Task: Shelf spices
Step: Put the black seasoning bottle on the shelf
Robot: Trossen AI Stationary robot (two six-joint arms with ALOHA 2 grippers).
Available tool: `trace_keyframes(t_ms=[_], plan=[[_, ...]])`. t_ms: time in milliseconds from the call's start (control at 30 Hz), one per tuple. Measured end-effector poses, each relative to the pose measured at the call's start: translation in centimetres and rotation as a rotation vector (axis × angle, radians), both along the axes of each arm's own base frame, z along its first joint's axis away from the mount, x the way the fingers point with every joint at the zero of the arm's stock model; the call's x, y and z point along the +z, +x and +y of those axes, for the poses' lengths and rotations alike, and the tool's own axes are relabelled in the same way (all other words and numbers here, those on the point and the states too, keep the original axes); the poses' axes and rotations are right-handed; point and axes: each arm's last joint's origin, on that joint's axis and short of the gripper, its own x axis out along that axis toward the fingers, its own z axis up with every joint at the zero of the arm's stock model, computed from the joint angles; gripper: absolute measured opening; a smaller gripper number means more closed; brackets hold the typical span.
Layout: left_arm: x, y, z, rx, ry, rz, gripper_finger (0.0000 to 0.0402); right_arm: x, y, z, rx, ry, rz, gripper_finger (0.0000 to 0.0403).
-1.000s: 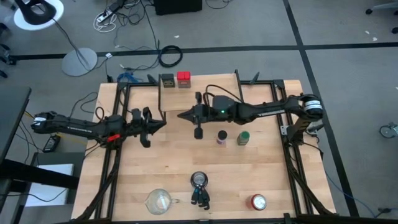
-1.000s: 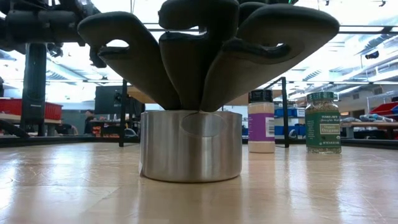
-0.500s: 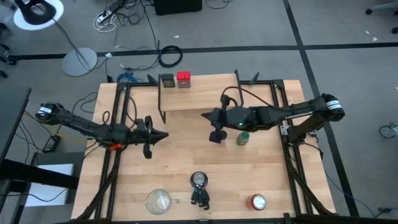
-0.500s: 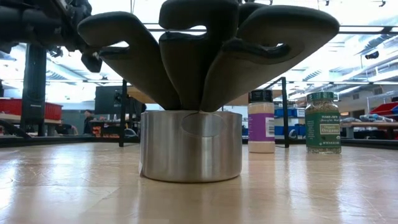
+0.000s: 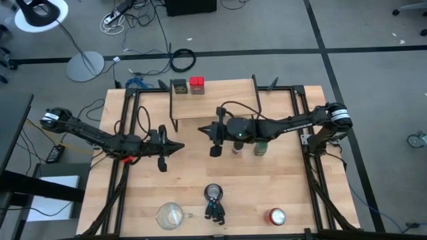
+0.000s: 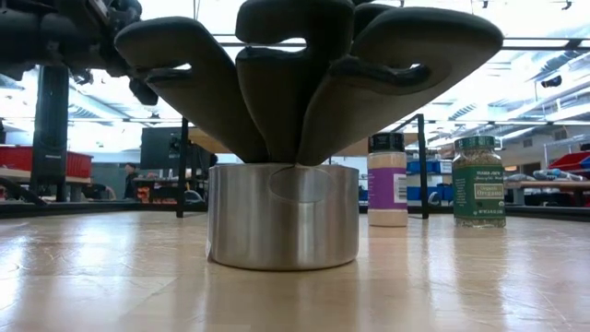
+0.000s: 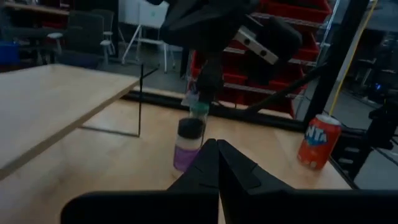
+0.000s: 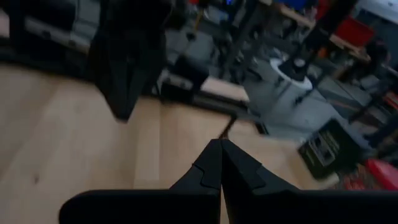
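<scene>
Spices: olive tin point(image 5: 179, 86) & red tin point(image 5: 197, 84) on shelf point(image 5: 220, 107) at far end, purple jar point(image 6: 387, 180) & green jar point(image 6: 478, 182) on table by closed, empty right gripper point(image 5: 205, 128); left gripper point(image 5: 180, 145) closed too, empty, mid-left.

A clear glass cup point(image 5: 169, 215) and a round silver-topped red can point(image 5: 277, 216) stand on the wooden tabletop point(image 5: 193, 180) near its front edge, well apart from the left claw point(image 5: 179, 145) and the right claw point(image 5: 204, 128). Between them sits a steel holder of dark utensils point(image 5: 213, 202), nearer the claws, filling the low view.
</scene>
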Motion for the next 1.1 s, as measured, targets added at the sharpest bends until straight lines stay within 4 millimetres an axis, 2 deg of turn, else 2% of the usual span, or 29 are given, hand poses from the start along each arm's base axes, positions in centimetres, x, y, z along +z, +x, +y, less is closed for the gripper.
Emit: trace_keyframes(t_ms=[167, 300, 433, 633, 900, 1033, 1100], plan=[[1.0, 0.1, -0.3, -0.048, 0.027, -0.033, 0.0001, 0.8, -0.8, -0.7, -0.003, 0.018, 0.019, 0.0], [2.6, -0.8, -0.6, -0.11, 0.052, -0.12, 0.0001, 0.9, -2.0, -0.3, -0.013, -0.002, 0.111, 0.0], [3.5, -2.4, -0.2, -0.055, 0.056, -0.143, 0.0001, 1.9, -3.2, 0.1, -0.048, -0.026, 0.126, 0.0], [3.3, -4.2, 0.2, 0.053, 0.029, -0.078, 0.0001, 2.9, -4.6, 1.0, -0.05, -0.017, 0.133, 0.0], [3.4, -4.6, -0.2, 0.065, 0.023, -0.076, 0.0001, 0.7, -6.8, 3.1, -0.082, 0.12, 0.378, 0.0001], [3.3, -4.6, -0.1, 0.09, 0.027, -0.067, 0.0001, 0.6, -7.2, 4.6, -0.039, 0.118, 0.385, 0.0005], [3.3, -4.6, -0.1, 0.09, 0.025, -0.07, 0.0001, 0.7, -7.2, 4.7, -0.089, 0.132, 0.362, 0.0014]])
